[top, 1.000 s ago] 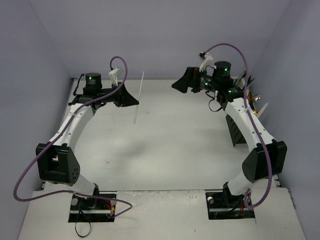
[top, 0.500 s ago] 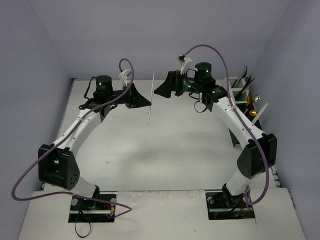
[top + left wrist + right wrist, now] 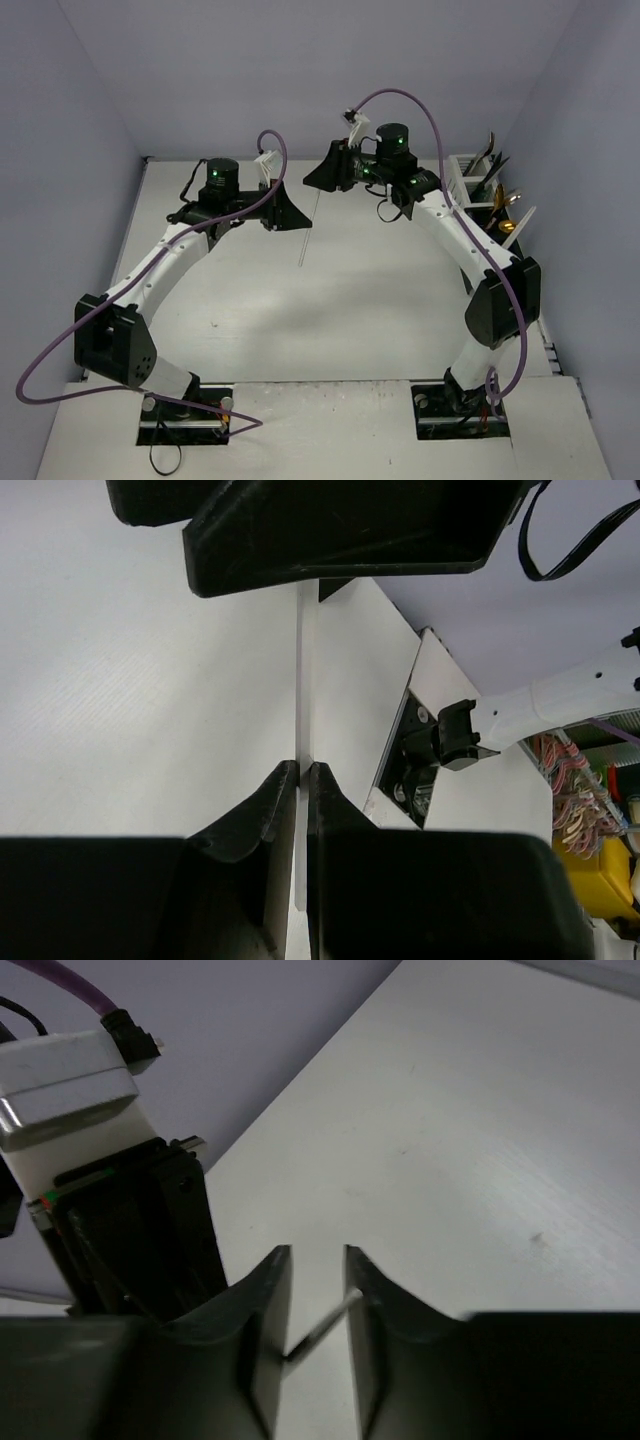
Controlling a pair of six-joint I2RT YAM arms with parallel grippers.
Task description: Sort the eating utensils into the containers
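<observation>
A long pale chopstick hangs tilted above the table's far middle. My left gripper is shut on its middle; in the left wrist view the chopstick runs straight up from the pinched fingertips of that gripper. My right gripper reaches in from the right at the stick's upper end. Its jaws stand narrow in the right wrist view, with the chopstick lying slantwise across the right gripper and touching both inner faces. The white container stands at the far right with utensils upright in it.
Gold spoons stick up just beside the white container, behind my right arm. The black container is mostly hidden by that arm. Purple cables loop above both wrists. Walls enclose the table on the left, back and right.
Both arms swung toward the middle, the left one carrying the chopstick. The right gripper went from wide open to closed in on the stick's upper end.
</observation>
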